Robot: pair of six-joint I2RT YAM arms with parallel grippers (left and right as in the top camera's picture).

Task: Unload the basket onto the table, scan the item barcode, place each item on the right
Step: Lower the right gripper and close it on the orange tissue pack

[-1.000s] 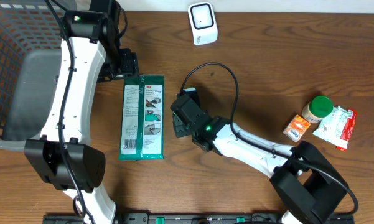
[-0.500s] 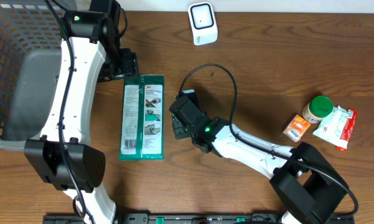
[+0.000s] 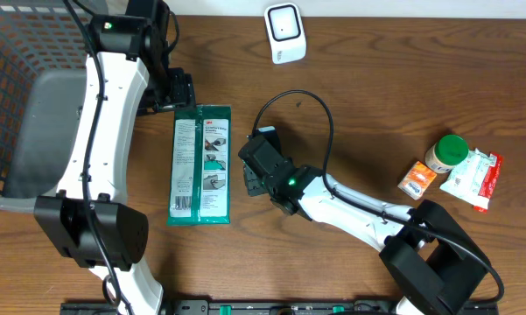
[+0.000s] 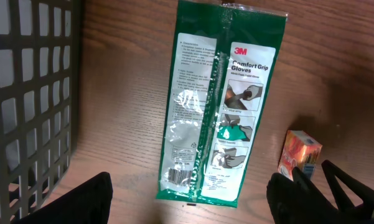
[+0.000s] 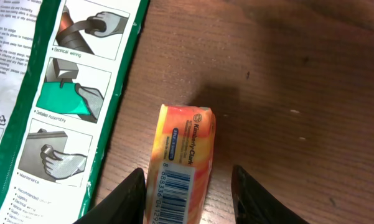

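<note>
**Soft, even light, sharp centres**

The overhead view is bright, with faint arm shadows on the wooden table (image 3: 368,96). Glare glints off the glove packet (image 4: 190,102). The small box (image 5: 180,162) casts a soft shadow to its far side. The right fingers (image 5: 121,202), nearest the lens, blur dark.

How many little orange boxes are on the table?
2. One orange box lies beside the green packet, between the right arm's jaws. The other orange box sits far right, next to the green-lidded jar. The arms might hide more.
</note>
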